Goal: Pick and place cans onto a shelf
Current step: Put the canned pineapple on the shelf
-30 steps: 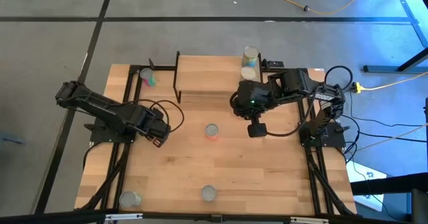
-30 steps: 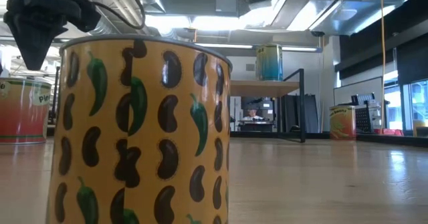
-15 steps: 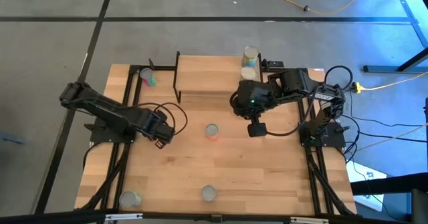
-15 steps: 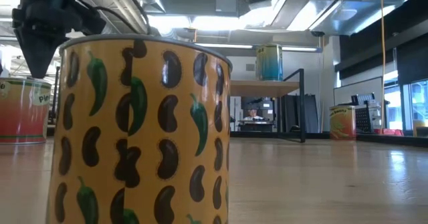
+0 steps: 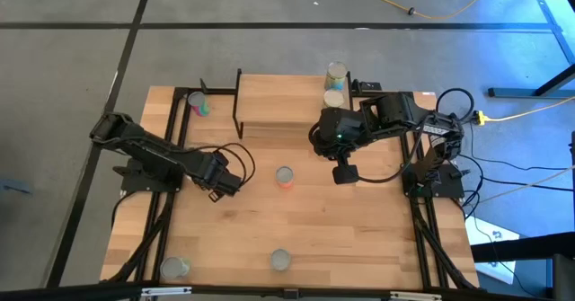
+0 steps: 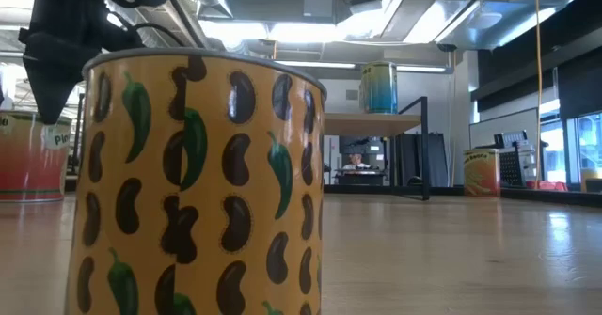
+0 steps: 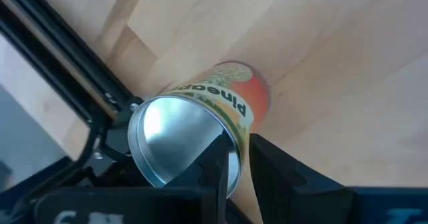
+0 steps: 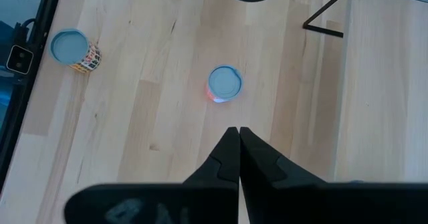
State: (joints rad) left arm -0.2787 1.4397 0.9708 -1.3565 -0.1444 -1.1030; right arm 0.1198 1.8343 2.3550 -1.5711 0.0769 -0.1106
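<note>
While the left gripper (image 5: 232, 183) is carried low over the bench (image 5: 359, 238) toward the orange-red can (image 5: 284, 177), its fingers are seen only a narrow slit apart and nothing is held. The can stands upright at the left side of the bench, near the gripper but not touched. By judgement, the fingers should be widened before they are brought round the can, and the body should be clamped below the silver rim so that it is not tipped. To its right, the shelf (image 5: 283, 99) offers bare plank for placing. Further right, the right gripper (image 5: 342, 172) is held above the bench, just in front of the shelf, closed and empty.
</note>
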